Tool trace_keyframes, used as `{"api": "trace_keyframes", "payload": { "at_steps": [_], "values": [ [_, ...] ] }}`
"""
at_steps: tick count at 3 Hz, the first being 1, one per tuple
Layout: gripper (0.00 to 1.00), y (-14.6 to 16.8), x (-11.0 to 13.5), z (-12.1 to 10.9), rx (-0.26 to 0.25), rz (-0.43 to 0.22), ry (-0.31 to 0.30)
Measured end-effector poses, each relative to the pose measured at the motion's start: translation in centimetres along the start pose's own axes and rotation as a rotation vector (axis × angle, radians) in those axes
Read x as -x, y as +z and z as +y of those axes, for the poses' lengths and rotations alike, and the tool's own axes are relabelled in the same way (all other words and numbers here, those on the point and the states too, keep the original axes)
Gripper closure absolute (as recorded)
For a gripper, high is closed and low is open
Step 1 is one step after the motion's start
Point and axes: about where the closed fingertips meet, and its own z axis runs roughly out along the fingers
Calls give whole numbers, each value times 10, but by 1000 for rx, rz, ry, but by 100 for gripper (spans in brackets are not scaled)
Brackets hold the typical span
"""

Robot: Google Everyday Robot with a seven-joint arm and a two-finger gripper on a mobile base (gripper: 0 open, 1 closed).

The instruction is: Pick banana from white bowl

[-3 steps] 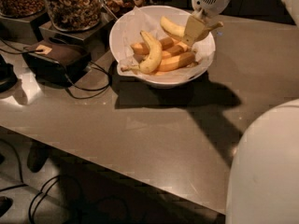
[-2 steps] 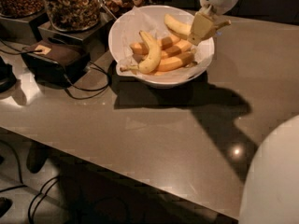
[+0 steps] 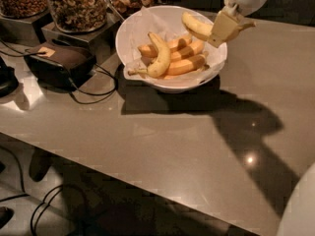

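The white bowl [image 3: 133, 36], lined with crinkled paper, stands at the back of the grey table. My gripper [image 3: 220, 29] hangs over the bowl's right rim and is shut on the plump pale-yellow banana [image 3: 196, 26], which is held above the bowl's right side, clear of the fruit below. A slimmer yellow banana with a long thin stem [image 3: 158, 58] and orange-toned bananas [image 3: 183, 58] lie in the bowl.
Glass jars of nuts [image 3: 76, 4] stand on steel bases at the back left. A dark box [image 3: 61, 60] with cables lies left of the bowl. The table's front edge [image 3: 123, 173] runs diagonally; the robot's white body [image 3: 300, 215] fills the lower right corner.
The gripper has moved right with the plump banana, carrying it to above the bowl's right rim. The camera view has not shifted.
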Motion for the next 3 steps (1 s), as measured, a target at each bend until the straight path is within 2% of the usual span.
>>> {"api": "trace_keyframes", "payload": {
  "at_steps": [1,2,3],
  "values": [
    [100,-30,-36,23,-11,13,28],
    [100,-31,-32,22,-20,8,20],
    [100,-40,-43,45,-14,20,-4]
  ]
}}
